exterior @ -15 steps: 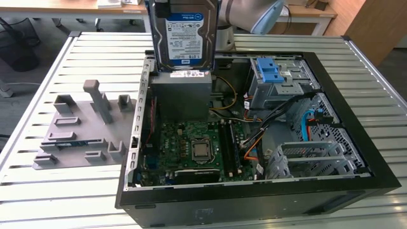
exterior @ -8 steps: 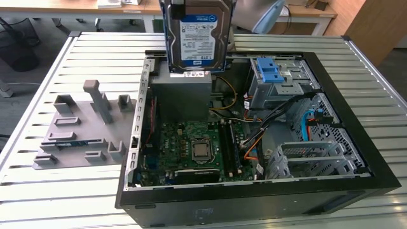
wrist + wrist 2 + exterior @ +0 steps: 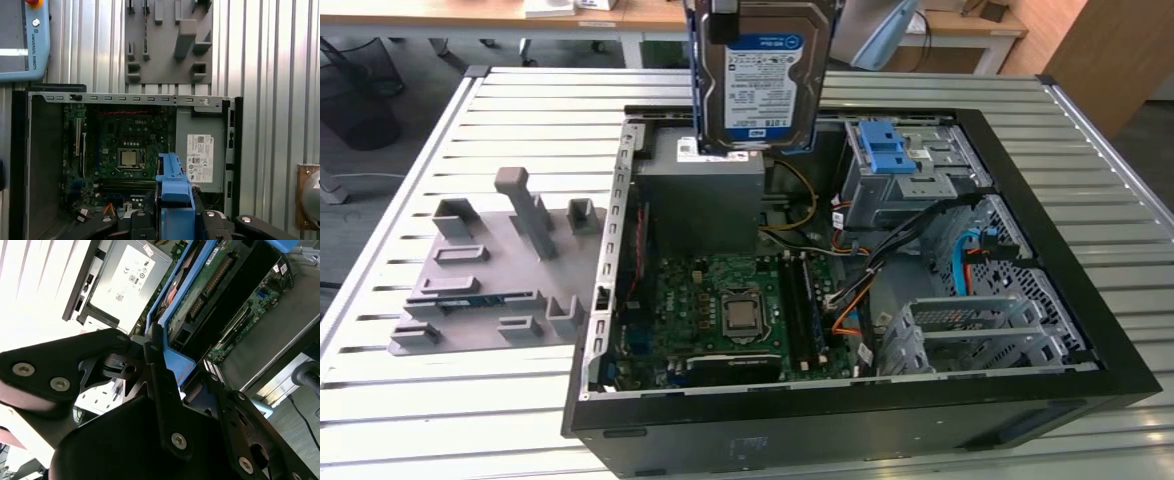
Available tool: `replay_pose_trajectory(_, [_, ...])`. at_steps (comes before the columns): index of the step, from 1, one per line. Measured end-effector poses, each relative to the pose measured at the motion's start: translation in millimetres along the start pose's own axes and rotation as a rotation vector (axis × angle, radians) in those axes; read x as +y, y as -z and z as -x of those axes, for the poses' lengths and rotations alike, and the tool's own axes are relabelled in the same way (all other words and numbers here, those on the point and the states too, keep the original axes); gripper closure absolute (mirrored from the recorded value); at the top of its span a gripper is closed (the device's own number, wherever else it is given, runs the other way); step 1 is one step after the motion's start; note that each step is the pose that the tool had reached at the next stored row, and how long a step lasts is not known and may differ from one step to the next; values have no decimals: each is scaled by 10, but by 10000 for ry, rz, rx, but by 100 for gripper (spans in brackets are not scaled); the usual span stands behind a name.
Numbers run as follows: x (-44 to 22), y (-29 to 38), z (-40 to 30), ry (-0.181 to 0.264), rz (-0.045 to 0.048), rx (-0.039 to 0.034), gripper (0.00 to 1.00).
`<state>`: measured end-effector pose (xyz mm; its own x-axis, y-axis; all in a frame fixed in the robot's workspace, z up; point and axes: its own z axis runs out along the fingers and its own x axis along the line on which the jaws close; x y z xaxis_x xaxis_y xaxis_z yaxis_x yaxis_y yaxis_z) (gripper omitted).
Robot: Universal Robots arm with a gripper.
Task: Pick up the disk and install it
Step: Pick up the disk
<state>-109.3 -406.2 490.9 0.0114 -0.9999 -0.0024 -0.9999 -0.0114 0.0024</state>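
Note:
The disk point(image 3: 762, 75) hangs upright in the air above the back of the open computer case point(image 3: 854, 420), with its white-and-blue label facing the exterior camera. Its blue plastic bracket point(image 3: 172, 357) runs along its edges, and its green circuit board side point(image 3: 210, 285) shows in the second wrist view. My gripper point(image 3: 159, 367) is shut on the disk at its upper end, the black fingers point(image 3: 152, 347) clamped against the bracket. In the first wrist view the blue bracket point(image 3: 174, 187) sticks out from between the gripper point(image 3: 175, 222) over the case interior.
Below the disk sit the grey power-supply box point(image 3: 707, 195) and the motherboard point(image 3: 734, 310). A metal drive cage with a light-blue latch point(image 3: 887, 150) stands on the exterior view's right. A grey fixture plate point(image 3: 494, 270) lies on the slatted table point(image 3: 440, 410). A pendant point(image 3: 22, 40) rests nearby.

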Motion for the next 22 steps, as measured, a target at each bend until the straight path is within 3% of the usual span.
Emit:
replay_pose_trajectory(4, [-8,-9,-41,-1,-8,3,64])
replay_pose_trajectory(16, [-10,-21,-400,0,-53,15,64])
replay_pose_trajectory(18, [-57,-25,-418,0,-56,12,64])
replay_pose_trajectory(22, [-229,-30,-426,0,-54,14,64])
